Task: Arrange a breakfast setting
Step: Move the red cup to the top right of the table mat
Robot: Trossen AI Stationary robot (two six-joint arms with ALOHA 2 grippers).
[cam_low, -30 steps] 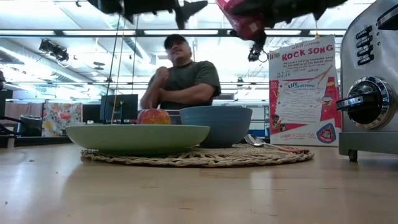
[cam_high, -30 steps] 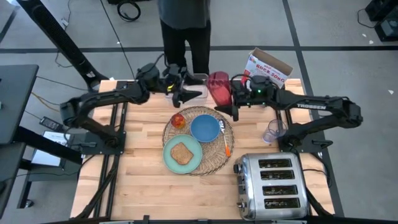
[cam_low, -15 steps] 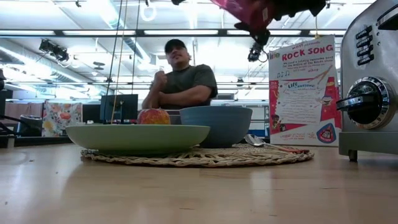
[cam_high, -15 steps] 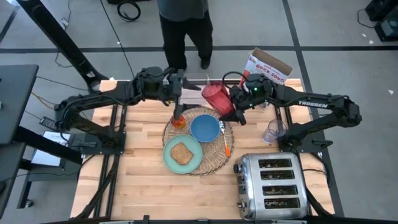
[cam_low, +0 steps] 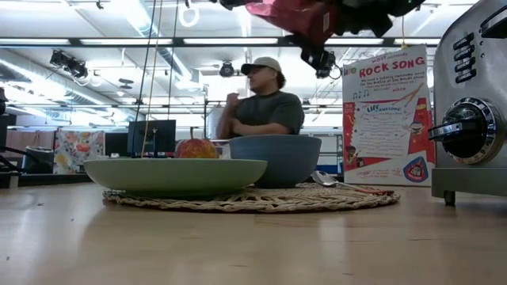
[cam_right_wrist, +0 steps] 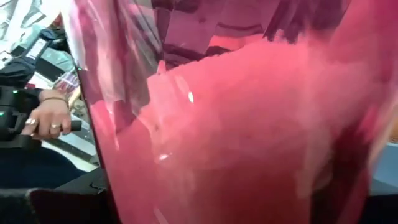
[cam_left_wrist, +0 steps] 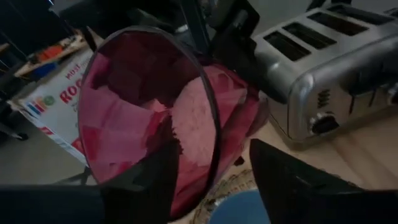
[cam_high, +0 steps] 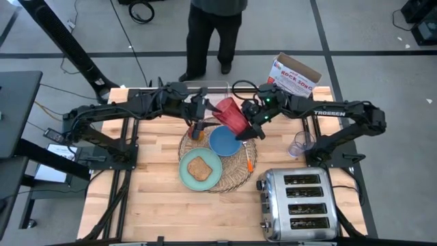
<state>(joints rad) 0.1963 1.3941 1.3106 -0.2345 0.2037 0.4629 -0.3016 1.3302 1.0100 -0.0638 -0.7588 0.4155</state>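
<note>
A: Right gripper (cam_high: pixel 247 123): fingers clamped on the red translucent cup (cam_high: pixel 231 116). The cup is tilted, held in the air, centre of the high frame, over the upper edge of the round woven wicker placemat (cam_high: pixel 235 176) and just above the blue bowl (cam_high: pixel 224 141).

B: Confirmed in the low view: the cup (cam_low: pixel 295 16) sits at the top edge, well clear of the bowl (cam_low: pixel 275 158). Left gripper (cam_high: pixel 198 124)?

A: It is just left of the cup, over the red-yellow apple (cam_high: pixel 198 134). In the left wrist view its two dark fingers (cam_left_wrist: pixel 149 183) are apart, with the cup's open mouth (cam_left_wrist: pixel 155 118) close before them. Touching or not: cannot tell.

B: Rest of the setting?

A: Mint-green plate (cam_high: pixel 193 179) on the lower left of the placemat, carrying the toast slice (cam_high: pixel 199 167). Bowl on the placemat's upper middle, apple at its upper left edge. Orange-handled utensil (cam_high: pixel 248 158) lies along the right side of the placemat.

B: Off the placemat?

A: Chrome toaster (cam_high: pixel 300 205) at lower right of the table (cam_high: pixel 157 205). Clear plastic tub (cam_high: pixel 298 145) beyond the placemat's upper edge. A person (cam_high: pixel 217 31) stands beyond the table's far edge, top centre.
</note>
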